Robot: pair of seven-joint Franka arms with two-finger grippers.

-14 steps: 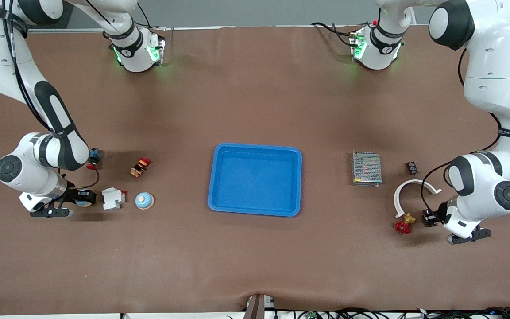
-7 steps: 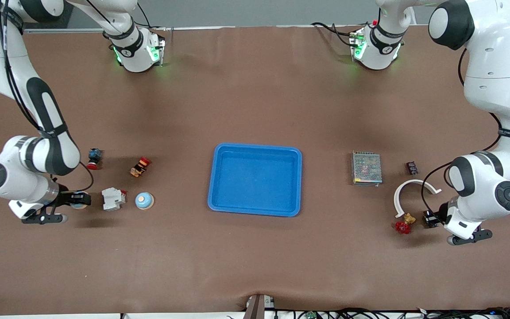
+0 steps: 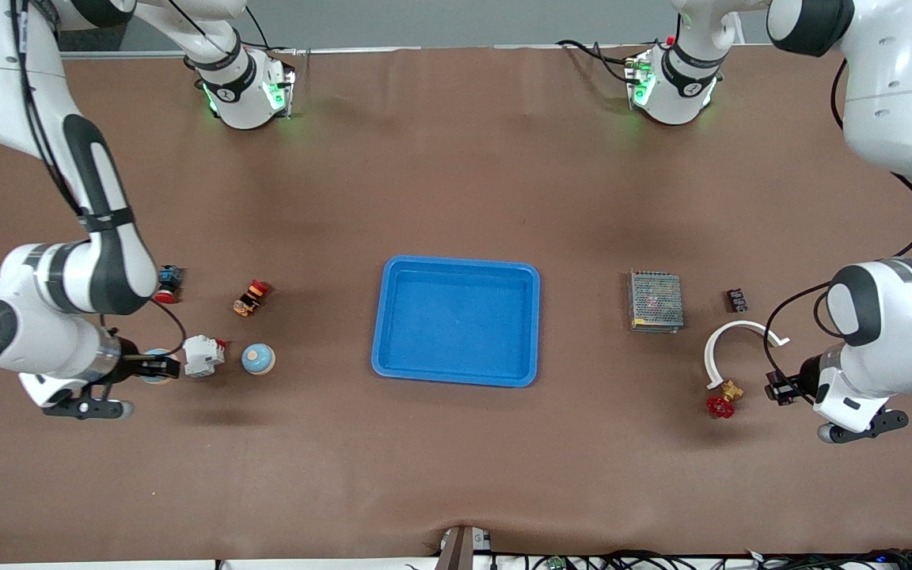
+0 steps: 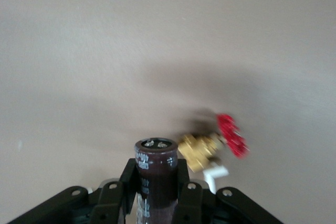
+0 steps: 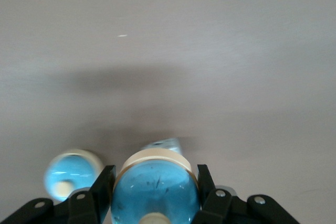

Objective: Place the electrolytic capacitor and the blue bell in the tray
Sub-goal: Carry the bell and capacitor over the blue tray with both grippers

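Now — tray [image 3: 531,324] bare | left gripper [image 4: 157,195] clamps capacitor [image 4: 155,174] | right gripper [image 5: 152,195] clamps blue bell [image 5: 156,190]

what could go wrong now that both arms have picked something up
1. The left gripper holds the electrolytic capacitor low on its smooth body, most of it standing past the fingers; it could tilt or slip on the way to the tray.
2. The right gripper pinches the rounded blue bell, which could squirt out.
3. A second blue bell and a white block lie between the right gripper and the tray; a low carry could knock them.
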